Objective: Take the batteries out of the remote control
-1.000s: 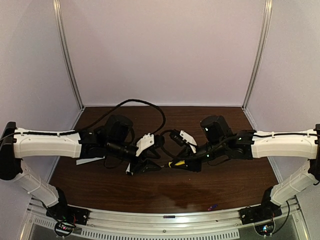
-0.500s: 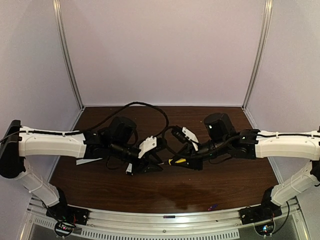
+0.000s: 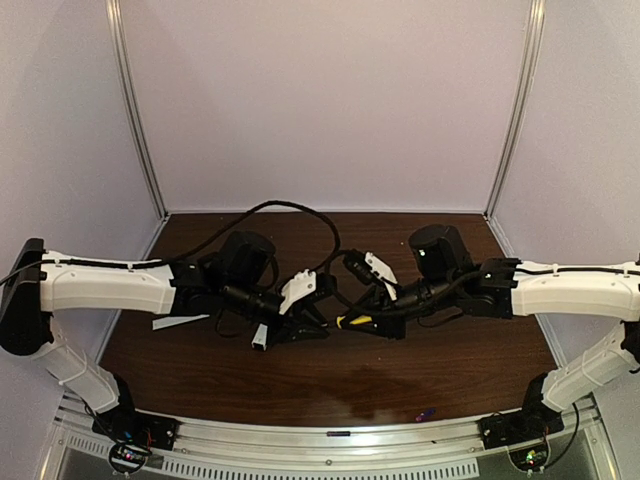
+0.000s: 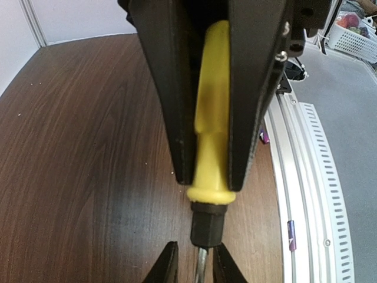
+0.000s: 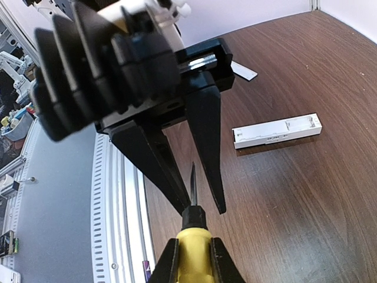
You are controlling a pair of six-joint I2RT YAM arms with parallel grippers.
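My right gripper (image 5: 194,244) is shut on the yellow handle of a screwdriver (image 5: 194,259), held above the table's middle (image 3: 357,324). My left gripper (image 4: 195,247) faces it, its jaws narrowly open on either side of the metal shaft (image 5: 192,183) with small gaps showing. The white remote control (image 5: 277,131) lies flat on the table below the left gripper (image 3: 260,338), its recess facing up. One blue-purple battery (image 4: 263,137) rests at the table's front edge. A second battery (image 4: 291,236) lies on the metal rail.
The remote's thin white cover (image 3: 180,322) lies at the table's left under the left arm. A ribbed aluminium rail (image 3: 330,440) runs along the front edge. Purple walls enclose the left, back and right sides.
My left gripper has shifted a little right onto the screwdriver's shaft and its jaws have narrowed. The right arm moved slightly right a second ago and has held still since.
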